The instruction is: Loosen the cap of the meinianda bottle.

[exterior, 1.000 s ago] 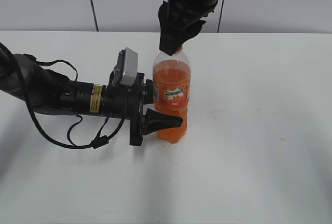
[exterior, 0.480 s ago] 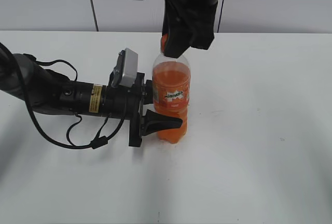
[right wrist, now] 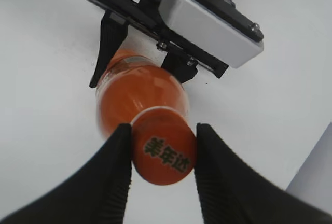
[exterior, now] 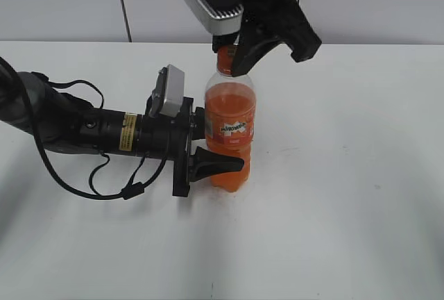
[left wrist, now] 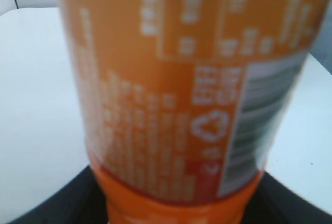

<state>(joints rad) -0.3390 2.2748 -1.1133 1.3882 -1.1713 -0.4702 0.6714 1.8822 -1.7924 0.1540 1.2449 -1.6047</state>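
The meinianda bottle [exterior: 229, 130] stands upright on the white table, orange liquid inside and an orange label. Its label fills the left wrist view [left wrist: 176, 89]. My left gripper [exterior: 208, 151] is shut on the bottle's lower body from the left; its dark jaws show at the bottom corners of the left wrist view. The orange cap [right wrist: 164, 153] with dark print sits on the neck; it also shows in the exterior view [exterior: 225, 59]. My right gripper [right wrist: 163, 149] comes down from above and is shut on the cap, one finger on each side. In the exterior view, the right gripper [exterior: 239, 53] hides part of the cap.
The white table [exterior: 347, 175] spreads all round the bottle. The left arm [exterior: 83, 130] lies along the table at the left with its cable looped beside it. A grey wall [exterior: 69, 1] stands behind.
My right gripper has rotated about the cap; its wrist camera has swung round into view at the top. The bottle and left gripper have stayed in place.
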